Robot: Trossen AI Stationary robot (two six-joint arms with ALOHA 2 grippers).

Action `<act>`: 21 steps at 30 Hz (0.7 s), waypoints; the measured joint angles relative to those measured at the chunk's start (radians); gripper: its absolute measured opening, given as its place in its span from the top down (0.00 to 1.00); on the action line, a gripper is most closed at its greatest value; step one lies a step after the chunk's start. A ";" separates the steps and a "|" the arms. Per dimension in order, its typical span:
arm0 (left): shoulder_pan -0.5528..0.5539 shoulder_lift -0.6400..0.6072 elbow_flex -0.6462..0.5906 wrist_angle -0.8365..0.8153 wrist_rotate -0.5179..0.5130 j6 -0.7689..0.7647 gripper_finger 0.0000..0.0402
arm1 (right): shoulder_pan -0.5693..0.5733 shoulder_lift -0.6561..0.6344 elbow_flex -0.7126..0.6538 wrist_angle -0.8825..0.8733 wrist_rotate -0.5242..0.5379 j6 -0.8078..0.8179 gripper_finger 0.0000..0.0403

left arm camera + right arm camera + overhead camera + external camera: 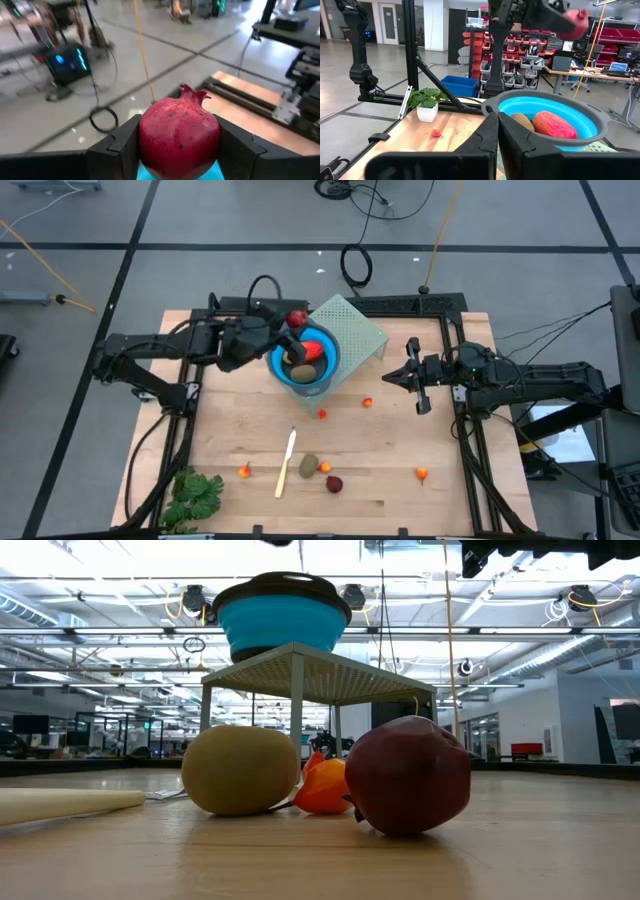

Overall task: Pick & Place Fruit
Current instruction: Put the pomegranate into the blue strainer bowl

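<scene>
Desk (380, 470): light wooden top, centre of the high view, framed by dark rails.

Left gripper (290, 323): upper centre of the high view, at the upper left rim of the bowl. Fingers (117, 145) clenched on a pomegranate (179, 131), dark red with a crown, filling the lower centre of the left wrist view.

Bowl (328, 365): blue, dark-rimmed, on a pale perforated stand (358, 330) at upper centre. Contents: one orange-red oblong fruit (311, 350) and one brown-green oval (303, 372), side by side.

Right gripper (412, 376): right of centre in the high view, above the desk, well apart from the bowl. Fingers pressed together, grasping nothing, as the right wrist view shows.

Loose fruit on the desk, lower half of the high view:
- brown-green oval (308, 466) and dark red ball (334, 483), near each other at lower centre, with a small orange bit (324, 467) between them;
- small orange bits at lower left (244, 471), lower right (422, 474) and centre right (368, 402);
- small red bit (322, 414) just below the stand.

Other items: knife with a pale cream handle (286, 463), lying just left of the oval; leafy green bunch (196, 496), lower left corner of the desk.
</scene>
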 joint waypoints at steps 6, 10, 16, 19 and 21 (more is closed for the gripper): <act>0.044 0.000 0.000 -0.085 0.145 -0.097 0.50 | 0.000 0.000 0.000 0.000 0.000 -0.001 0.99; 0.059 0.000 0.000 -0.131 0.210 -0.136 0.50 | 0.000 0.000 0.000 0.000 0.000 -0.002 0.99; 0.063 0.000 0.000 -0.179 0.271 -0.187 0.50 | 0.000 0.000 0.000 0.000 0.001 -0.003 0.99; 0.063 0.001 0.000 -0.207 0.306 -0.224 0.50 | 0.000 0.000 0.000 0.000 0.001 -0.003 0.99; 0.062 0.010 0.000 -0.226 0.325 -0.249 0.50 | 0.000 0.000 0.000 0.000 0.001 -0.003 0.99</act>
